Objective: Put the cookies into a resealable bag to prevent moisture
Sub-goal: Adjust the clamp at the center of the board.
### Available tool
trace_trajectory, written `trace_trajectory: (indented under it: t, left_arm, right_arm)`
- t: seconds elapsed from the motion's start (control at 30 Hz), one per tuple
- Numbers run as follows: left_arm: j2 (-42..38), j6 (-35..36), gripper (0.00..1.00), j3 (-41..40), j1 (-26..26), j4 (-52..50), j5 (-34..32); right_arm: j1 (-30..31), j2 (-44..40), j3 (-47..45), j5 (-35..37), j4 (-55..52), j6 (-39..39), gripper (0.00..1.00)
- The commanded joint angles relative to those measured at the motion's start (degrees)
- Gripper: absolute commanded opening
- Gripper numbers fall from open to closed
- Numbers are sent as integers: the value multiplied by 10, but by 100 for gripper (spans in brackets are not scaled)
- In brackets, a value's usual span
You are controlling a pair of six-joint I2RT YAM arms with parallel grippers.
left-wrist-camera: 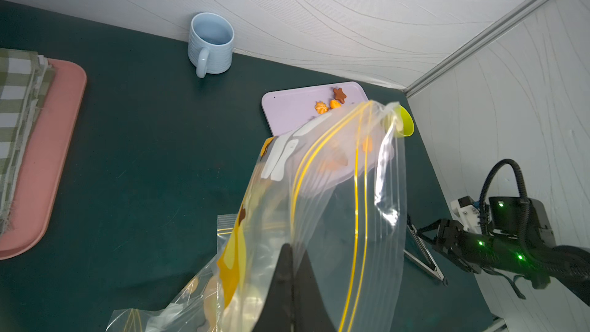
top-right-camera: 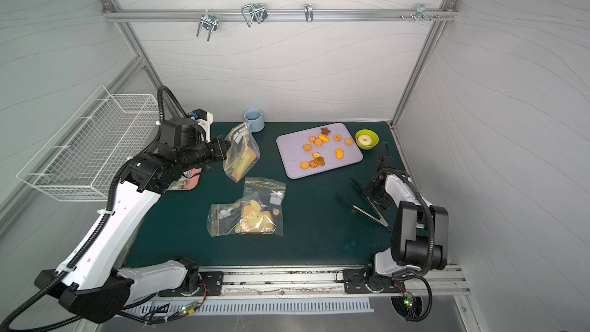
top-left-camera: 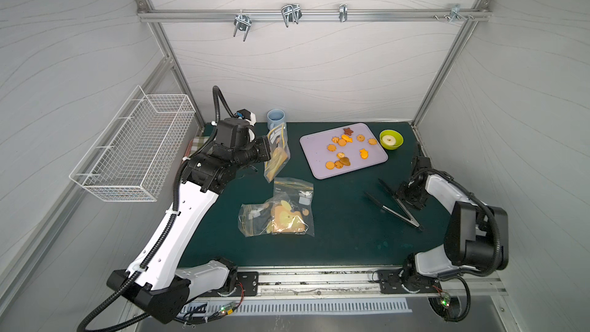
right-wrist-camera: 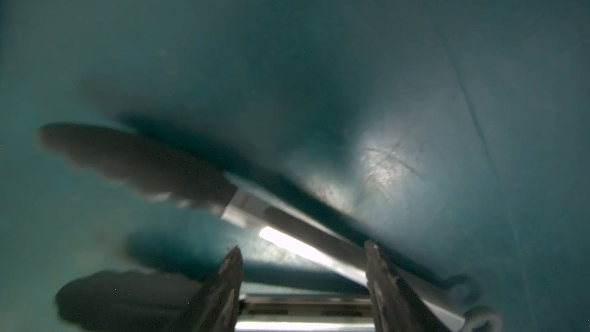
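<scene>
**Layout.** The dark green table mat [top-left-camera: 344, 247] carries the lilac rectangular plastic tray [top-left-camera: 314, 154]. About 12 small orange-golden cookies [top-left-camera: 342, 142] and 1 dark brown star lie loose on this tray. None is in a bag yet.

**Bag.** The left gripper [left-wrist-camera: 291, 250] has its 2 fingers pressed together on the wall of a clear resealable bag with yellow zip lines [top-left-camera: 277, 154]. The bag is lifted off the mat beside the tray. Whether its mouth is open cannot be told.

**Tool.** The steel tongs with black tips [top-left-camera: 394, 210] lie on the mat, arms spread apart, clamped on nothing. The right gripper [right-wrist-camera: 303, 250] stands low over them with its jaws apart, the arms running crosswise under them.

**Step in hand (judged): take up the tongs.**
1. Centre the jaws across both arms, midway along the steel.
2. Close only until the tongs hold. Leave enough travel to squeeze the tips later.
3. Lift straight up so the tips do not drag on the mat.

**View differences.**
- The right wrist view alone shows the jaw gap over the tongs. In both top views the gripper body hides it.
- The left wrist view alone shows the pinch on the bag.
- Only the top views show every cookie. In the left wrist view 3 are clear of the bag.
</scene>
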Motion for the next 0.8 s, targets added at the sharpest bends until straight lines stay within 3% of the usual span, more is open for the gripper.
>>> trace_trajectory:
  t: [0.0, 0.23, 0.53, 0.7, 0.77]
  left_arm:
    - [-12, 16, 0, 1, 1, 1, 11]
    - [-18, 14, 0, -12, 1, 8, 23]
    - [-23, 14, 0, -20, 1, 10, 22]
    - [-24, 12, 0, -23, 2, 10, 21]
    - [-24, 9, 0, -26, 2, 12, 24]
  right_arm:
    - [-1, 20, 13, 12, -7, -30, 66]
    - [-1, 54, 17, 32, -6, -37, 65]
    - [43, 46, -3, 1, -23, -8, 29]
    - [115, 6, -26, 12, -44, 21, 26]
    - [143, -18, -38, 23, -49, 33, 32]
